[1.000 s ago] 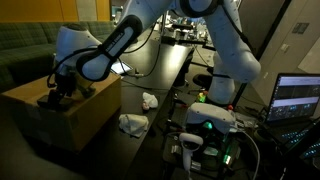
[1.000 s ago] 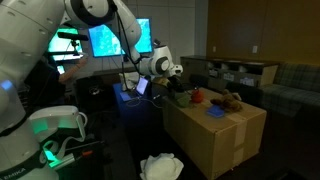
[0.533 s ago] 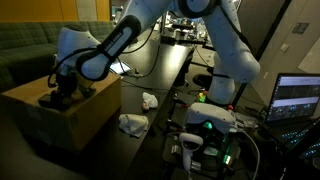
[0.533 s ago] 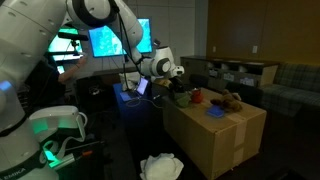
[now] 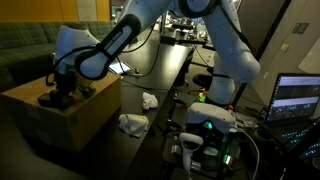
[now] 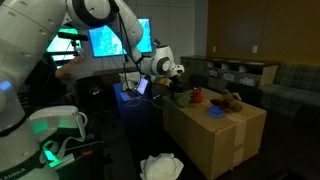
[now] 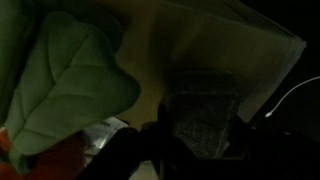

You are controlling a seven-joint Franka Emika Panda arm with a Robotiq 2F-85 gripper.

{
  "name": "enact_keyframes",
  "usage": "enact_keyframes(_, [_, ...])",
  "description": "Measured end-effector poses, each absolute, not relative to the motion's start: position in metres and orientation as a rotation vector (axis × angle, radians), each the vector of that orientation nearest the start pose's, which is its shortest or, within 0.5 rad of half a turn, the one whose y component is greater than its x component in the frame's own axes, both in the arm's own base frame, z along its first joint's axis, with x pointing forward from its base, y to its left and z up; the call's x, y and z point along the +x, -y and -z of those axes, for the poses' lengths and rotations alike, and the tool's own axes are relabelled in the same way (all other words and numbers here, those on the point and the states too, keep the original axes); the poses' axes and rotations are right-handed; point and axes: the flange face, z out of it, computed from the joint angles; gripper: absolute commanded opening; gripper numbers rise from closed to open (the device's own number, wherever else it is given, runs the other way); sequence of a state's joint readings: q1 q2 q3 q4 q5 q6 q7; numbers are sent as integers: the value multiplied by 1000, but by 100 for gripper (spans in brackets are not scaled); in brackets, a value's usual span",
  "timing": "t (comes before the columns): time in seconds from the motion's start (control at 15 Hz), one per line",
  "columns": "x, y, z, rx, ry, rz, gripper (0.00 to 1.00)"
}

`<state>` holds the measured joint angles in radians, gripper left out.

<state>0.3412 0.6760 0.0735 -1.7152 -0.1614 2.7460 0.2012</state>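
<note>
Cardboard counter [image 6: 222,138], with the end effector [image 6: 178,92] low over its edge nearest the arm. Green soft item [image 7: 60,80] lay just beside the end effector, at left in the wrist view — one of the exterior views showed it too. Jaw opening could not be told: too dark. Brown plush toy [image 6: 231,100] and red object [image 6: 197,97] sat farther along the counter; bare cardboard showed along its near edge.
</note>
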Motion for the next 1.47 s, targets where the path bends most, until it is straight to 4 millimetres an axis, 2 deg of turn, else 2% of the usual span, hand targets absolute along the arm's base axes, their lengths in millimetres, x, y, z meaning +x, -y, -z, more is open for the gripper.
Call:
enact_keyframes(0.33, [632,-299,-249,-2979,537,539,31])
enact_keyframes(0.6, [606,-315,-275,-2963,589,550,31])
enact_keyframes(0.8, [575,-322,-288,-2966,608,530,31])
enact_keyframes(1.0, [538,-322,-288,-2988,621,493,31])
enact_keyframes(1.27, [484,-314,-275,-3041,637,430,31])
enact_keyframes(1.47, [445,-299,-260,-3077,625,363,31])
